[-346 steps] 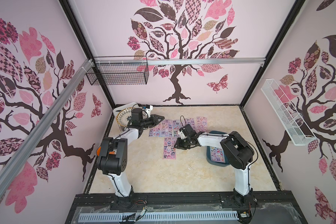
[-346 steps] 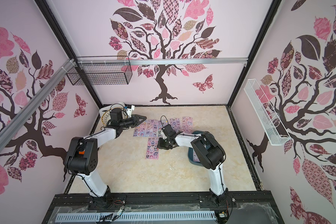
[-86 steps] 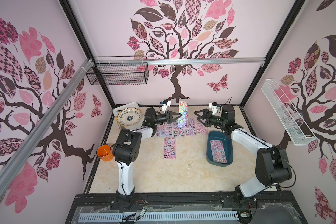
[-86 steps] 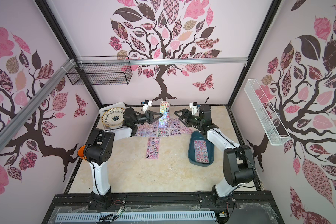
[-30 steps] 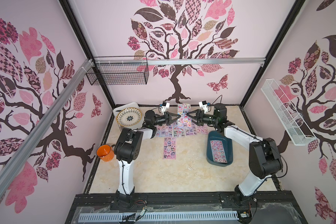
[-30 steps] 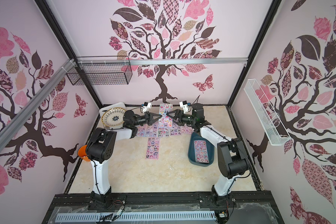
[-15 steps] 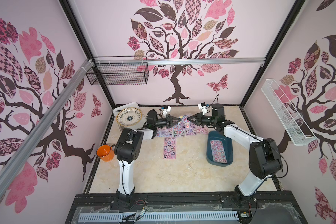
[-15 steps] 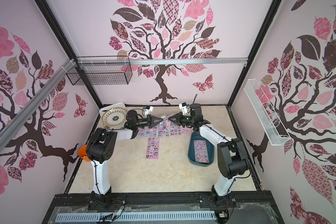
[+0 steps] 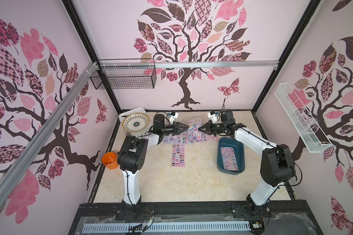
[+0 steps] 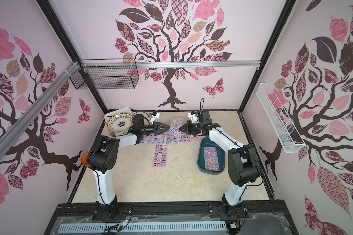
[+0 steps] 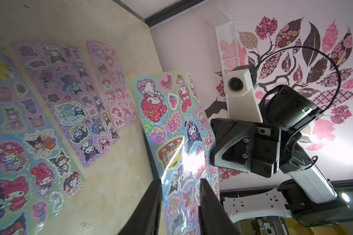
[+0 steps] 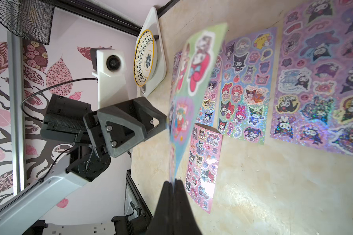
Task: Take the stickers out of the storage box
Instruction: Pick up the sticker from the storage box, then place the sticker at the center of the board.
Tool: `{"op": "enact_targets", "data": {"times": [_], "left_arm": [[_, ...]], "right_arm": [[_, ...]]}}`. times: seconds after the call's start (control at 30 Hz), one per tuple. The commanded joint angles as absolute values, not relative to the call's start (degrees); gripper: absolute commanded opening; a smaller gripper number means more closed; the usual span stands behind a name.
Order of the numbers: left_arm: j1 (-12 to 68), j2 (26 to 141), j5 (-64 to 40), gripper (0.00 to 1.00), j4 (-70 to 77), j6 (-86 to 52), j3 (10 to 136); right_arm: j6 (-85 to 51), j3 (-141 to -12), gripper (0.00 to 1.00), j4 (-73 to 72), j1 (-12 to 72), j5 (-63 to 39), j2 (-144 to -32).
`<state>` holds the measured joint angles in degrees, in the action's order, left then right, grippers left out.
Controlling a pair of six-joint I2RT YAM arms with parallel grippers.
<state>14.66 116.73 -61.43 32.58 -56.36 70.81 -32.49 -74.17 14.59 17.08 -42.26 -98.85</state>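
Your right claw (image 12: 172,183) is pressed together on the edge of a glittery sticker sheet (image 12: 194,67), which stands upright straight ahead of its tips. Facing it, your left claw (image 11: 179,195) has its jaws apart on either side of the same sheet, so the right alone seems to carry it. Below both claws a row of sheets (image 9: 179,139) lies on the tabletop (image 9: 192,183). Back along the right arm sits the teal storage box (image 9: 242,154) with one sheet (image 9: 229,158) inside. You look mid-handover. Next, draw the left claw clear, lay this sheet flat on a bare patch, then fetch the boxed one.
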Motion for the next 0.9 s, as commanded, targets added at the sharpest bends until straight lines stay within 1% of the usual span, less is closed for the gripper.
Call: {"op": "enact_targets", "data": {"times": [0.0, 0.2, 0.4, 0.67, 0.77, 0.87], "left_arm": [[13.1, 114.6, -60.7, 0.37, 31.0, -53.9, 69.5], [12.3, 113.8, -59.8, 0.37, 28.4, -51.7, 69.3], [12.4, 114.5, -59.6, 0.37, 28.2, -51.5, 69.7], [12.4, 115.3, -59.3, 0.37, 29.4, -52.3, 70.1], [12.4, 115.6, -59.4, 0.36, 30.9, -53.5, 70.1], [12.4, 115.3, -59.7, 0.36, 31.3, -53.7, 69.9]], "right_arm": [[-31.7, -71.0, 0.0, 14.3, 17.1, -45.0, -97.8], [-33.4, -59.0, 0.0, 6.9, 17.6, -45.9, -96.6], [-36.4, -50.7, 0.0, -0.6, 18.5, -48.7, -95.7], [-38.0, -48.6, 0.0, -0.7, 21.3, -47.9, -89.4], [-38.0, -49.2, 0.0, -1.9, 22.2, -47.3, -90.0], [-37.3, -49.4, 0.0, -1.2, 22.1, -45.6, -93.0]]}}
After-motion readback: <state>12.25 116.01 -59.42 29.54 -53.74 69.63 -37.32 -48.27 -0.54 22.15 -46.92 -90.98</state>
